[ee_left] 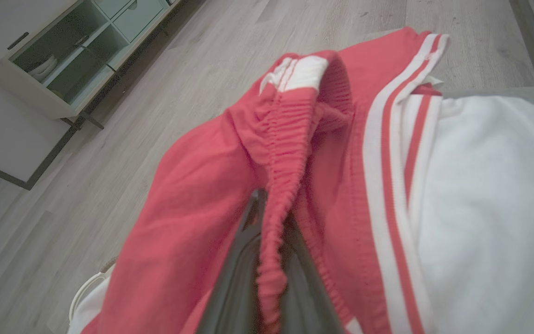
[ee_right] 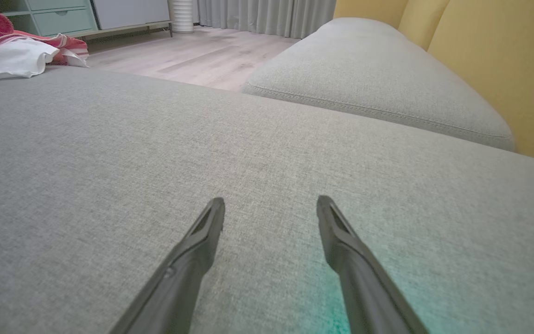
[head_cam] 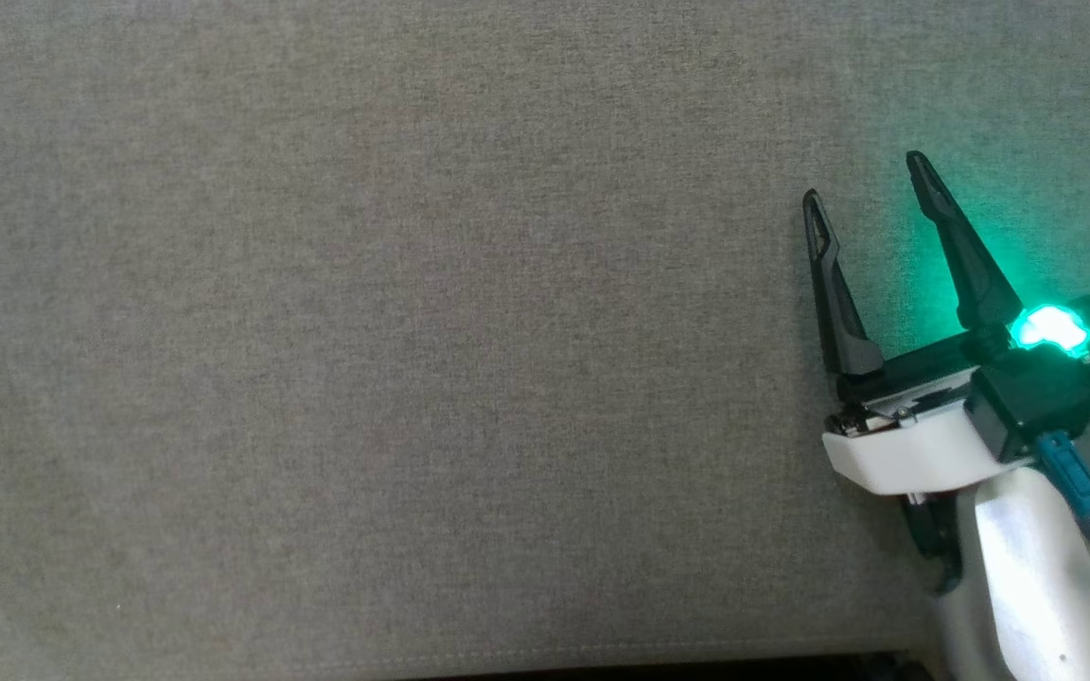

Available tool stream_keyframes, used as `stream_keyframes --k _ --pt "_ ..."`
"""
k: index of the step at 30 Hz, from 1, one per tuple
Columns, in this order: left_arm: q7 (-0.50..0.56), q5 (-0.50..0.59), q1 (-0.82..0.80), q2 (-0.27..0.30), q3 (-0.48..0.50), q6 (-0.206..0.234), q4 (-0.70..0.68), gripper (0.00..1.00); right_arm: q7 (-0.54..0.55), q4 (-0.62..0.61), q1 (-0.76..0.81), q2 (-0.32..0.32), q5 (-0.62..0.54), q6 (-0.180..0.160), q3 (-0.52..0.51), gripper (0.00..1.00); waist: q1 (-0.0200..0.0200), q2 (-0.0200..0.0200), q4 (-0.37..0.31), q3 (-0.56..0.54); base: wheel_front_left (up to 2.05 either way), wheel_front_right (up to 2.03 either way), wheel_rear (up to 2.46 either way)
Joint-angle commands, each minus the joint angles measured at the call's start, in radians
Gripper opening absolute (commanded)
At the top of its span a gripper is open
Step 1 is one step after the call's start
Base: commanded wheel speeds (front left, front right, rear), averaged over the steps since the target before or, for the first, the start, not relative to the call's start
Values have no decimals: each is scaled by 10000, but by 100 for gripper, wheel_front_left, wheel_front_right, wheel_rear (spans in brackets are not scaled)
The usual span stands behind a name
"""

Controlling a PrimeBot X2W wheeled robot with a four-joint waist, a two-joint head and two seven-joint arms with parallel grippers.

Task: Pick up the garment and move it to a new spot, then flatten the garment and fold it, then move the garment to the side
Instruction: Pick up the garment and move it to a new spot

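The left tool [ee_left: 271, 211] is closed on the red waistband of the garment [ee_left: 193, 195], which lies heaped at the edge of the sofa [ee_right: 155, 153], at ten o'clock in the right wrist view. The right tool [head_cam: 869, 183] is wide open above the sofa and holds nothing.

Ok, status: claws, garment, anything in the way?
Left claw shut on red garment, at the waistband. Right claw open over grey cushion. Garment bunched at cushion edge, white cloth lying against it.
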Motion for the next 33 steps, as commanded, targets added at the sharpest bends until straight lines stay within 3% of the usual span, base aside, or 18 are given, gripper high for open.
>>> stream_keyframes --k 1,11,20,22,28,33 --pt "-134 -139 -318 794 231 21 -78 0 -92 -205 -77 -18 77 -7 268 100 1 0 9 -65 0 0 0" --pt "-1114 -65 -522 1121 -62 -468 319 0 -325 347 -173 -18 263 -7 234 100 1 0 13 -922 0 0 0" --pt "-1644 465 -1309 927 -1142 -1457 26 0 -670 1431 5 -18 798 -7 97 100 1 0 -45 -2807 0 0 0" --pt "-1681 546 -1418 688 -1426 -1651 -93 0 -750 1732 131 -18 945 -7 57 100 1 0 -100 -3349 0 0 0" --pt "-1550 529 -1238 -905 -2420 -2012 -874 0 -929 2668 917 -18 1409 -7 -85 100 1 0 -441 -5321 0 0 0" --pt "-1474 -219 -612 -2052 -2851 -2214 -1700 0 -980 3014 1429 -18 1566 -7 -229 100 1 0 -1007 -6428 0 0 0"
